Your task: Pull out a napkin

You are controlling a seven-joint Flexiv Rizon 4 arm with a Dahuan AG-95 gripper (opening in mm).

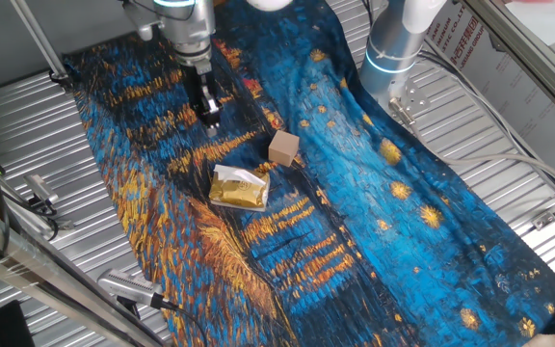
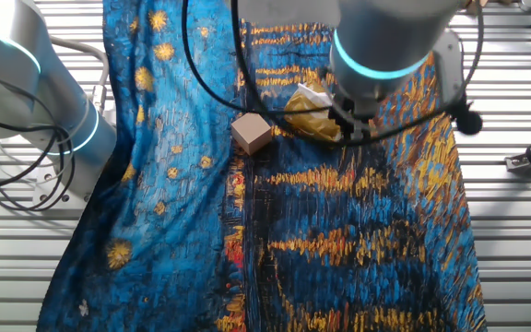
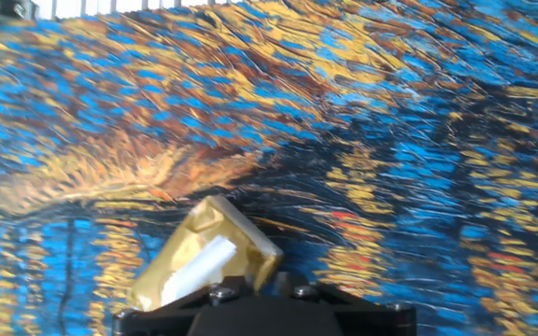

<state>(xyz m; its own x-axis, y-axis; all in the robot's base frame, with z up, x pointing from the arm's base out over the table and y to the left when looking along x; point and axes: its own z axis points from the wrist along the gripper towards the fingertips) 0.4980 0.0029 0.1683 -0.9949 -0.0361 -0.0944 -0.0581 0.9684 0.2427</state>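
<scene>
The gold packet (image 1: pixel 238 189) lies flat on the painted cloth near the middle, its white top (image 1: pixel 230 174) towards the arm. It also shows in the other fixed view (image 2: pixel 308 112) and low in the hand view (image 3: pixel 205 254). No loose napkin shows; a white strip (image 3: pixel 199 269) sits at the packet's opening, and I cannot tell if it is tissue. My gripper (image 1: pixel 209 118) hangs above the cloth behind the packet and apart from it. Its fingers look pressed together and hold nothing. Only its black body (image 3: pixel 264 313) shows in the hand view.
A small tan cube (image 1: pixel 283 147) stands on the cloth just right of the packet, and shows in the other fixed view (image 2: pixel 252 133). A second idle arm (image 1: pixel 393 48) stands at the back right. The blue-and-gold cloth (image 1: pixel 383 212) covers a ribbed metal table (image 1: pixel 27 145).
</scene>
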